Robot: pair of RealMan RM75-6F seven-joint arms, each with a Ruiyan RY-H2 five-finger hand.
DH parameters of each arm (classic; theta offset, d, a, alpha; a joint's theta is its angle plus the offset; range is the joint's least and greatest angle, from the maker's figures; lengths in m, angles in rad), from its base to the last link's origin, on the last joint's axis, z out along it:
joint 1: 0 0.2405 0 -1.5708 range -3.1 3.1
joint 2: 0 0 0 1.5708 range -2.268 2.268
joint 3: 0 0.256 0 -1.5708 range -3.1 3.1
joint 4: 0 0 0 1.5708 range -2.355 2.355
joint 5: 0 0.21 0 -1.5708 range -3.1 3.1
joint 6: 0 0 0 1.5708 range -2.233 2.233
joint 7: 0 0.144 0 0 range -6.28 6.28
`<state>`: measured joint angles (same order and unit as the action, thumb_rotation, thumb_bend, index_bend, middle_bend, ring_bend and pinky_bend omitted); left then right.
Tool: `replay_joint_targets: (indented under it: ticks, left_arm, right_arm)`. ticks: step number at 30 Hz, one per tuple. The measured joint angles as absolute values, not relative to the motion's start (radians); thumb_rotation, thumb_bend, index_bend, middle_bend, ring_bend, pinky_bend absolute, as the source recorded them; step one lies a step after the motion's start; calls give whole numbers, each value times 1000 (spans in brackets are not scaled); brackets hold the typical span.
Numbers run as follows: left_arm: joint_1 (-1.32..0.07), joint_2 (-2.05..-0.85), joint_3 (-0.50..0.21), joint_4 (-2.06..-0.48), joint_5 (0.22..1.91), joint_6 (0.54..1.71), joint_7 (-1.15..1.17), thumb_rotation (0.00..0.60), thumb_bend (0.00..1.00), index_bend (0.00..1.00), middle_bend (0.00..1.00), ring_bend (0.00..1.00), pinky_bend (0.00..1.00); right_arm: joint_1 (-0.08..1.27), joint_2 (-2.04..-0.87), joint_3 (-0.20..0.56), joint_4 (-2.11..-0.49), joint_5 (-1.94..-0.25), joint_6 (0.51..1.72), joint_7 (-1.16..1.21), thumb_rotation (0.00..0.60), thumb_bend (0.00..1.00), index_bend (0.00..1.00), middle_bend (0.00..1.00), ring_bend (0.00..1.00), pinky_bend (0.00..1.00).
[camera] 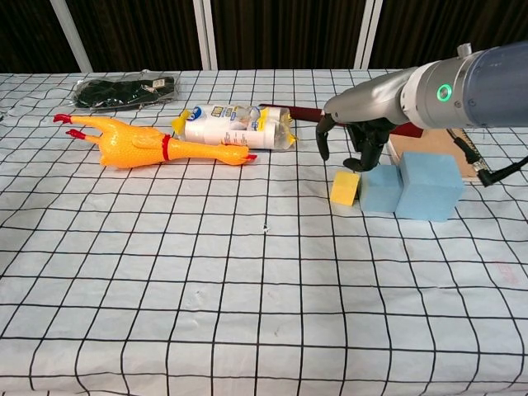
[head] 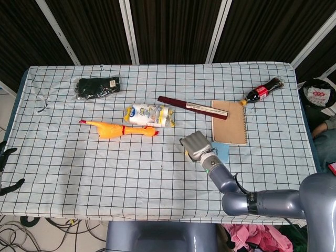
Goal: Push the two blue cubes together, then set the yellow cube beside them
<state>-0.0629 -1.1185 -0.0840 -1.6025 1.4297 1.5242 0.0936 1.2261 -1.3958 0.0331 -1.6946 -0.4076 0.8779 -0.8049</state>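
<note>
Two blue cubes, a small one and a larger one, stand touching side by side at the right. The yellow cube sits against the small blue cube's left face. My right hand hovers just above and behind the yellow cube, fingers hanging down and apart, holding nothing. In the head view the right hand hides the yellow cube, and only a blue cube shows beside it. Dark fingers of my left hand show spread at the left frame edge, off the table.
A rubber chicken and a snack packet lie left of the cubes. A dark pouch is at the back left. A notebook, a dark red stick and a cola bottle lie behind the cubes.
</note>
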Motion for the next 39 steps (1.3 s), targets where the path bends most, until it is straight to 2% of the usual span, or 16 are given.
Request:
replay_joint_targets:
  ticks: [21, 39]
  left_arm:
    - [-63, -1118, -84, -1605, 1429, 1523, 95, 600, 48, 221, 70, 0, 0]
    - [-63, -1118, -84, -1605, 1428, 1523, 95, 600, 48, 221, 70, 0, 0]
  right_arm:
    - [1264, -1495, 0, -1593, -355, 880, -845, 600, 506, 295, 1000, 1000, 1000]
    - [1274, -1526, -29, -1567, -330, 884, -890, 600, 511, 295, 1000, 1000, 1000]
